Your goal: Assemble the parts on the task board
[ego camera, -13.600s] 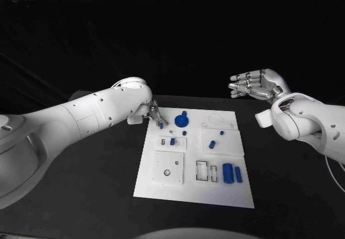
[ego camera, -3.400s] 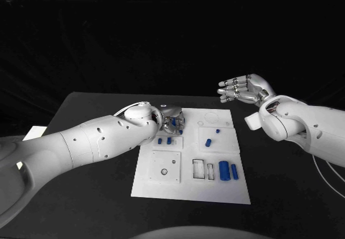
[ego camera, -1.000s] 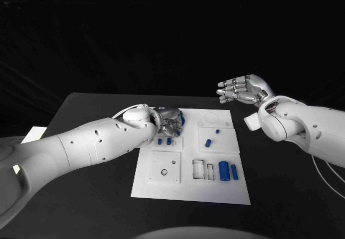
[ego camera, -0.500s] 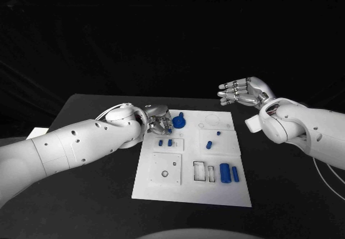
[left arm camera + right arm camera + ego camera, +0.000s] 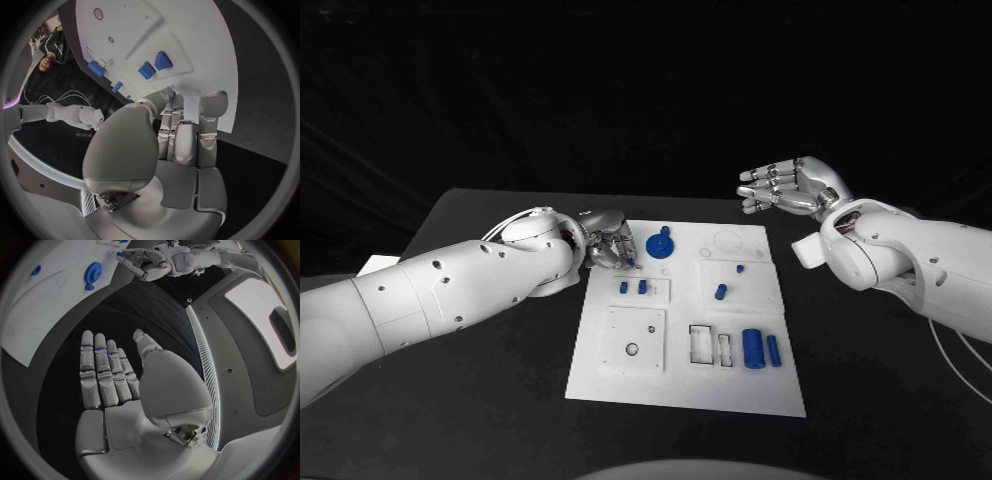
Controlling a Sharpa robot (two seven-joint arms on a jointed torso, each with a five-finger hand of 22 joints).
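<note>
The white task board (image 5: 682,385) lies in the middle of the black table. A blue gear (image 5: 661,243) stands near its far edge, uncovered. My left hand (image 5: 606,245) hovers just left of the gear, over the board's far-left corner, fingers close together and bent downward; it seems to hold a small blue peg. In the left wrist view the left hand (image 5: 181,140) points at the board (image 5: 206,45), where two small blue pieces (image 5: 154,65) sit in a recess. My right hand (image 5: 783,186) is raised beyond the board's far-right corner, fingers spread and empty; the right wrist view shows the right hand (image 5: 109,375).
Two small blue pieces (image 5: 633,287) stand in a recess behind a square plate with a hole (image 5: 633,340). Two blue pegs (image 5: 723,292) sit mid-board and two blue cylinders (image 5: 763,348) lie by the right edge. Black table surrounds the board.
My left hand has drawn back leftward off the blue gear, which now stands uncovered on the board. The right hand has stayed raised and spread.
</note>
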